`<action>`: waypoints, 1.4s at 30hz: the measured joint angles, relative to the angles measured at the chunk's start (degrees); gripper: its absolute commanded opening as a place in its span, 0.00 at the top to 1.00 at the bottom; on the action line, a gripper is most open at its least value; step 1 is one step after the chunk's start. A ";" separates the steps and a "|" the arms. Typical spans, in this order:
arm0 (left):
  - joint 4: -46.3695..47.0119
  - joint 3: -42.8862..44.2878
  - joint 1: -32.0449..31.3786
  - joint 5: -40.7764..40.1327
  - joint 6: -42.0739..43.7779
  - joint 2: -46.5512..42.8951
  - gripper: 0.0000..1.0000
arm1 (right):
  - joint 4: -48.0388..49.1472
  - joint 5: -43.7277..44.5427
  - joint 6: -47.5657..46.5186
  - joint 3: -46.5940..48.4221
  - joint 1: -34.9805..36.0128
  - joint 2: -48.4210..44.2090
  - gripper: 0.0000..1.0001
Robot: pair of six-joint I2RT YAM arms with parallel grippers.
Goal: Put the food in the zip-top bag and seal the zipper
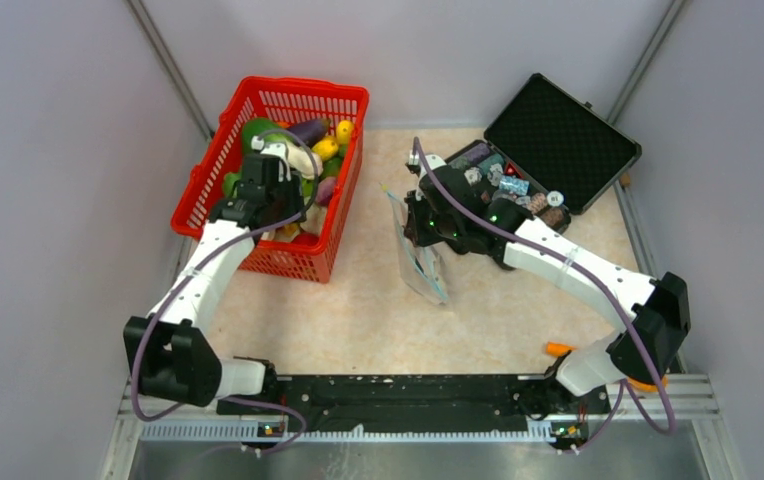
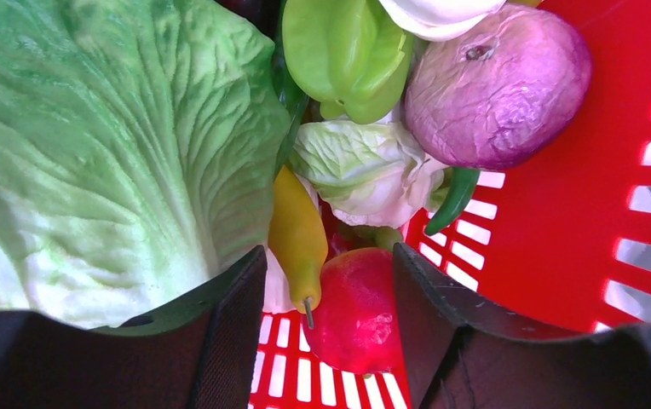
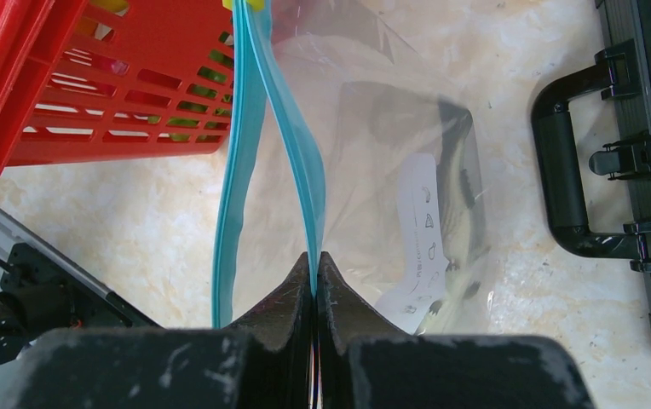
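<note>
The food lies in the red mesh basket [image 1: 216,170]. My left gripper [image 2: 329,281] is open, down inside the basket, its fingers on either side of a red round fruit [image 2: 360,311] and the tip of a yellow pepper [image 2: 296,234]. A big cabbage leaf [image 2: 92,145], a purple onion [image 2: 497,85] and a green pepper [image 2: 348,51] lie around it. My right gripper [image 3: 315,271] is shut on one blue zipper strip [image 3: 301,162] of the clear zip-top bag [image 3: 390,153], holding it up with its mouth open. The other strip [image 3: 235,170] hangs apart. The bag also shows in the top view [image 1: 420,255].
An open black case [image 1: 558,130] of small multicoloured trinkets stands at the back right; its handle [image 3: 561,170] is close to the bag. An orange tool [image 1: 558,349] lies by the right arm's base. Grey walls close in both sides.
</note>
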 measured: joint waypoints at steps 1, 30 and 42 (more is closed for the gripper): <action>-0.04 0.00 0.00 -0.02 0.07 0.33 0.47 | 0.00 -0.07 0.09 0.00 0.00 0.00 1.00; -2.25 0.00 -0.74 -4.46 1.01 6.19 1.00 | 0.24 -1.14 0.50 -0.74 0.00 -0.59 1.00; -2.58 0.11 -0.70 0.17 0.98 -4.57 1.00 | 0.24 -0.61 0.94 -0.74 0.00 -0.76 1.00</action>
